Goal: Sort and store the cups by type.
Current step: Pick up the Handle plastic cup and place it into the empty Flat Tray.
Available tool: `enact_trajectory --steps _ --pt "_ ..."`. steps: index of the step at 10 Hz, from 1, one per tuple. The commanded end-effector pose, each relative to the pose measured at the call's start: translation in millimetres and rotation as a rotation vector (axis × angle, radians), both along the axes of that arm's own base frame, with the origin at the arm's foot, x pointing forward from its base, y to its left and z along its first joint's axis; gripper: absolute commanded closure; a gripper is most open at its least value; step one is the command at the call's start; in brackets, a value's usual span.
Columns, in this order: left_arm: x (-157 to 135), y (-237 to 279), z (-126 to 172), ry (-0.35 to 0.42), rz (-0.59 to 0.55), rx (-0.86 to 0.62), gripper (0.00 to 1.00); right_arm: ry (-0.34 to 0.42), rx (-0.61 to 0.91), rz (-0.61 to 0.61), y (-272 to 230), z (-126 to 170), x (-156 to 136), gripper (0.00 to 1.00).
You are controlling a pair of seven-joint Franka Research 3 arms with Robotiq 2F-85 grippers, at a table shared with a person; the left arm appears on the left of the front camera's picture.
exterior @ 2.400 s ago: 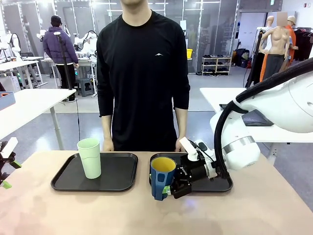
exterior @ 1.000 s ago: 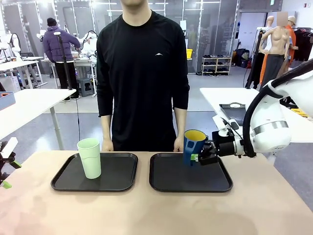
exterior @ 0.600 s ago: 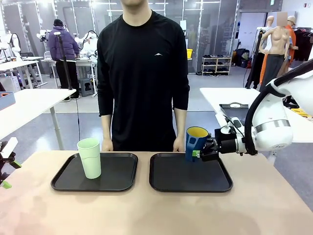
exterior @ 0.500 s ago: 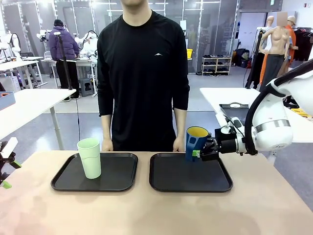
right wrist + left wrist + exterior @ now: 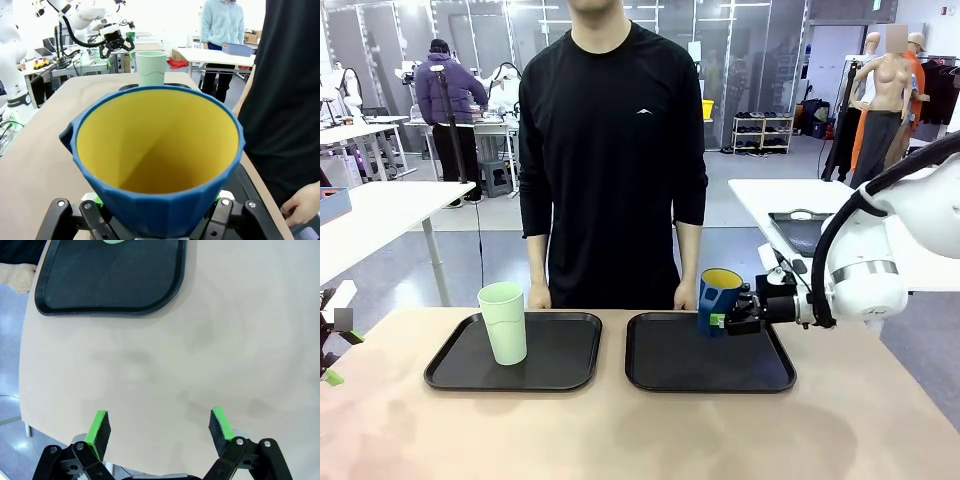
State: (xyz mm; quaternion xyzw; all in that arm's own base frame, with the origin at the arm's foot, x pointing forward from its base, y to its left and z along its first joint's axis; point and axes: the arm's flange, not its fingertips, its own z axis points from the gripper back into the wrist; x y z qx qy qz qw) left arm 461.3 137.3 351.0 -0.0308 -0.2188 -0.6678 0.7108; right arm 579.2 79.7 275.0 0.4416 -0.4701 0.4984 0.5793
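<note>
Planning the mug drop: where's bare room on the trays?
Right tray: floor all bare except the middle of the far edge, where the right gripper holds the blue mug. Left tray: bare right of the green tumbler. Table: bare in front of both trays.

This is a robotics lab, one open hall shared by many stations. White worktops [image 5: 380, 215] on metal legs stand in rows across a grey floor, and white robot arms [image 5: 500, 85] are mounted at the far ones, where a person in a purple jacket [image 5: 440, 95] works. Glass partition walls [image 5: 750, 50] close the back, with a shoe rack [image 5: 763, 132] against them.
</note>
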Motion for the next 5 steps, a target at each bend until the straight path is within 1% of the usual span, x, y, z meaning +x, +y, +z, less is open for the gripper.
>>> enact_trajectory --steps 1,3,5 --pt "1 2 0 -0.02 -0.015 -0.021 0.0 -0.007 0.001 -0.028 3 -12 14 0.28" --pt "1 2 0 -0.02 -0.015 -0.021 0.0 0.03 -0.005 -0.043 4 -30 21 0.28" --pt "1 2 0 -0.02 -0.015 -0.021 0.0 0.051 -0.015 -0.053 5 -46 27 0.28"
